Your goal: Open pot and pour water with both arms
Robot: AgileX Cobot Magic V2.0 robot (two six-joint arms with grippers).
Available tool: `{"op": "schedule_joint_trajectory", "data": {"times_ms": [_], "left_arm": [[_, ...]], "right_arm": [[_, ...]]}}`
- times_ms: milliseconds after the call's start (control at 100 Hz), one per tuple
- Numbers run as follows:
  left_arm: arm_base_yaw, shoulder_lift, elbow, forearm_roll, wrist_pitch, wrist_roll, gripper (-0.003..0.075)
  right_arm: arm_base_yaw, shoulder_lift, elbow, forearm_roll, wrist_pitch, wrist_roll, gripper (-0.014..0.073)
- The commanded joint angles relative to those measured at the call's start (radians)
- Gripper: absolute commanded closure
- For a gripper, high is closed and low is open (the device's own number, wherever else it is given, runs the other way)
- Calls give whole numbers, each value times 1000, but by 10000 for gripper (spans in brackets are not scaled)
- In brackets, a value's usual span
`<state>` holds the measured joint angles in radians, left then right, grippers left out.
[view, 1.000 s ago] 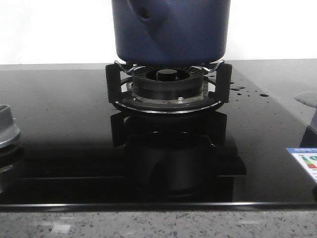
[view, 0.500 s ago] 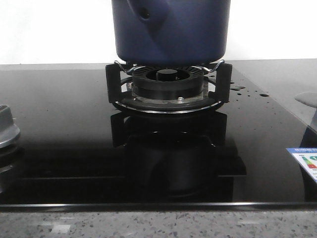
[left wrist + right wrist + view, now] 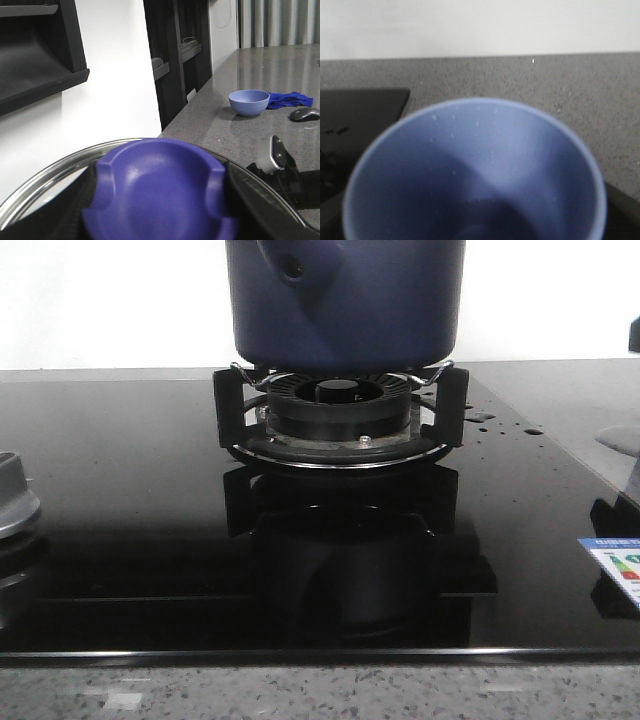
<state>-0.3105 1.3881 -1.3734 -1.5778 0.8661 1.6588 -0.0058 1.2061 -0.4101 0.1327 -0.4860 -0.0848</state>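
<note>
The dark navy pot [image 3: 345, 300] stands on the black burner ring [image 3: 340, 405] at the back middle of the hob; its top is cut off by the frame. My left gripper [image 3: 160, 200] is shut on the purple-blue knob [image 3: 160, 185] of a glass lid [image 3: 45, 175], with a black finger [image 3: 250, 200] on each side. I cannot tell whether the lid rests on the pot. A light blue cup [image 3: 520, 145] fills the right wrist view, seen from above and held by my right gripper [image 3: 477, 220], whose dark fingers show on both sides.
The black glass hob [image 3: 120, 490] has water drops [image 3: 480, 418] right of the burner, a grey knob [image 3: 12, 495] at the left edge and a label [image 3: 615, 565] at the right. A blue bowl [image 3: 249, 102], blue cloth [image 3: 287, 99] and grey object [image 3: 305, 114] lie on the grey counter.
A dark part has come into the front view at the right edge, and a dark reflection has appeared on the hob near the label. The pot has not moved.
</note>
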Motion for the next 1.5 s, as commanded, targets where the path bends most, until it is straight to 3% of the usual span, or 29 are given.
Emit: {"op": "schedule_joint_trajectory", "data": {"times_ms": [0,100,290,430,720,890,1100,1490], "left_arm": [[0,-43,-41,-91,7,-11,501],[0,-43,-41,-91,7,-11,501],[0,-43,-41,-91,7,-11,501],[0,-43,-41,-91,7,-11,501],[1,-76,-34,-72,9,-43,500],[1,-116,14,-47,7,-43,500],[1,-191,117,-47,-40,-43,500],[1,-358,243,-40,-99,-65,500]], "right_arm": [[-4,0,-25,-2,-89,0,-20],[-4,6,-25,-2,-93,0,33],[-4,6,-25,-2,-102,0,293],[-4,1,-25,-14,-119,0,391],[2,-196,-73,-142,-166,0,396],[2,-260,-233,-236,16,0,396],[76,-241,-445,-313,232,0,396],[266,-40,-686,-488,339,0,396]]}}
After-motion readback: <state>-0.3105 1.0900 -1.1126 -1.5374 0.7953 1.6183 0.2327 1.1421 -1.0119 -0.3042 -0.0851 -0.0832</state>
